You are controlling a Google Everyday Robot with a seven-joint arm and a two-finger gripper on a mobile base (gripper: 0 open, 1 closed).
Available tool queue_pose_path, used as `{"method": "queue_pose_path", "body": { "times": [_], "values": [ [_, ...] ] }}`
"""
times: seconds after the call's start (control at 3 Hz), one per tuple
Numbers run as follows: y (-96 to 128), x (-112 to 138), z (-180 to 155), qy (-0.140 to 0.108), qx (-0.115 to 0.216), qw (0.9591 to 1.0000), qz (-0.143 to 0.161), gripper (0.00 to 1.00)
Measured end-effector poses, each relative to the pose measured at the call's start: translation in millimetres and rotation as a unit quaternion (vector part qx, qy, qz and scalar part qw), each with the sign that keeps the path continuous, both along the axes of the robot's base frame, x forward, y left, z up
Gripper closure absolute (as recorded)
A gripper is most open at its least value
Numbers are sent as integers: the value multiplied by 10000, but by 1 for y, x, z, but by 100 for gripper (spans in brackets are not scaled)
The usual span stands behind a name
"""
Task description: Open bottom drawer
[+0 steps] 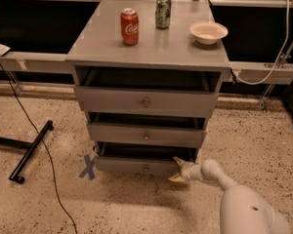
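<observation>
The grey cabinet (pixel 151 48) has three stacked drawers. The bottom drawer (pixel 136 165) is the lowest and shortest front, with a small round knob (pixel 146 168) at its centre, and it stands pulled out a little with a dark gap above it. My gripper (pixel 178 169) is at the right end of that drawer front, its pale fingers (pixel 177 178) spread apart above and below the drawer's right corner. The white arm (pixel 234 199) reaches in from the lower right.
A red cola can (pixel 129 27), a green can (pixel 162 12) and a white bowl (pixel 208 31) stand on the cabinet top. The top drawer (pixel 145 102) and middle drawer (pixel 146 135) also stand slightly out. A black stand leg (pixel 31 150), a cable (pixel 19 111) and a blue floor cross (pixel 88 167) lie to the left.
</observation>
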State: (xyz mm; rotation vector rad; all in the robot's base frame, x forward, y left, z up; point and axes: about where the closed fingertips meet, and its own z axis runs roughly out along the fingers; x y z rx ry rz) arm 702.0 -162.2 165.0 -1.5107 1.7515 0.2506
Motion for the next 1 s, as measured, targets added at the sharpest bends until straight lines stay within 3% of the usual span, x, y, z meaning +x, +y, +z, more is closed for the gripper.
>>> {"method": "queue_pose_path", "body": {
  "times": [0.33, 1.0],
  "values": [
    [-27, -36, 7, 479, 241, 9983, -229, 32],
    [-28, -38, 10, 500, 252, 9982, -238, 25]
  ]
}}
